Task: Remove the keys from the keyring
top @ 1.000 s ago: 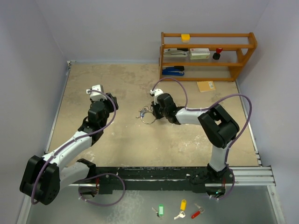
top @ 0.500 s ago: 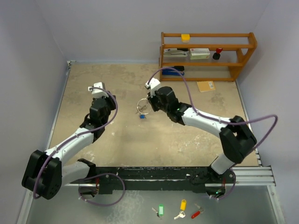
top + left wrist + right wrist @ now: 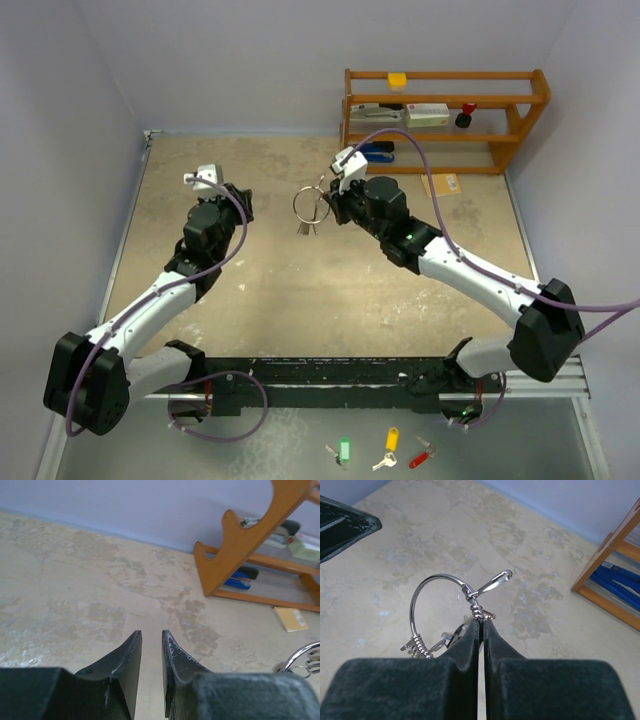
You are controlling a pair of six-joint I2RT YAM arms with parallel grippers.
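The keyring [image 3: 309, 204] is a silver wire ring, held up off the table. My right gripper [image 3: 328, 208] is shut on its wire beside the coiled joint [image 3: 478, 611]. The ring's arc [image 3: 414, 607] curves left and its hook end [image 3: 498, 580] sticks out up and right. Silver keys [image 3: 305, 229] hang below the ring. In the right wrist view the keys [image 3: 427, 647] are partly hidden behind my finger. My left gripper [image 3: 243, 205] hovers left of the ring, apart from it. Its fingertips [image 3: 151, 635] stand a narrow gap apart with nothing between them. The ring's edge [image 3: 299, 656] shows at that view's lower right.
A wooden shelf [image 3: 440, 110] with staplers and small boxes stands at the back right, with a yellow pad [image 3: 440, 184] on the table before it. Green [image 3: 345, 450], yellow [image 3: 392, 440] and red [image 3: 422, 458] tagged keys lie beyond the black rail [image 3: 330, 385] at the near edge.
My right arm has lifted the keyring off the table and carried it farther back. The left gripper's jaws have narrowed, and it has shifted slightly back.
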